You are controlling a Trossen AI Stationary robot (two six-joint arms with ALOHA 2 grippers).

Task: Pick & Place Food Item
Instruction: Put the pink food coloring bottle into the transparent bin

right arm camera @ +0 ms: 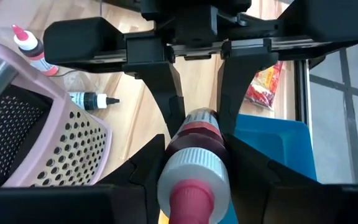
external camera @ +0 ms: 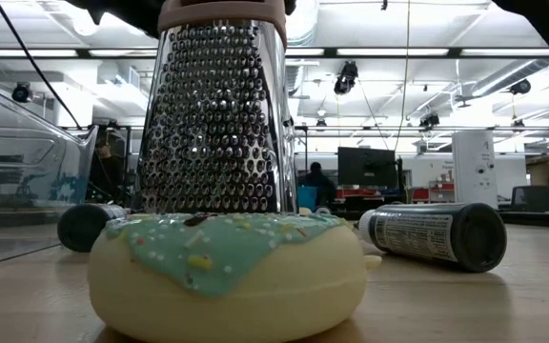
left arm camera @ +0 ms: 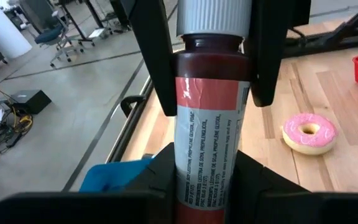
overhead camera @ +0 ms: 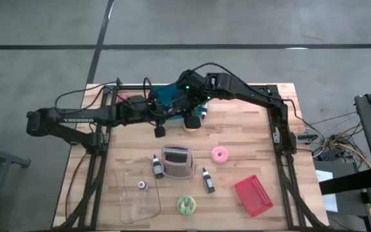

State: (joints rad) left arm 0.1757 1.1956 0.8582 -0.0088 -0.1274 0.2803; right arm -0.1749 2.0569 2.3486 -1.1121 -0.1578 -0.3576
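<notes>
A dark red sauce bottle [left arm camera: 211,124] with a white cap and a pink nozzle [right arm camera: 191,202] is held in the air between my two grippers, over the table's far middle beside a blue bin [overhead camera: 166,96]. My left gripper [left arm camera: 205,160] is shut on the bottle's bottom half. My right gripper [right arm camera: 194,149] is opening around its cap end. In the high view the arms [overhead camera: 189,106] hide the bottle. A pink donut [overhead camera: 219,154] and a green-iced donut [overhead camera: 186,205] lie flat on the table. My left gripper pinches the bottle's lower body [left arm camera: 185,180] between its two fingers, which lie along the bottle on either side of the label. The bottle's bottom end points back at the wrist. The bottle is clear of the table. My right gripper has the bottle's shoulder [right arm camera: 188,134] just below the white cap between its two fingers, coming from the end opposite the left gripper. The fingers [left arm camera: 161,68] lie along the bottle. The cap points back at the wrist.
A pink-framed grater [overhead camera: 178,161] stands mid-table with two dark bottles [overhead camera: 158,167] [overhead camera: 208,180] lying beside it. A red basket [overhead camera: 253,195] is near right and a clear container [overhead camera: 137,193] near left. A yellowish item [overhead camera: 190,124] lies under the grippers.
</notes>
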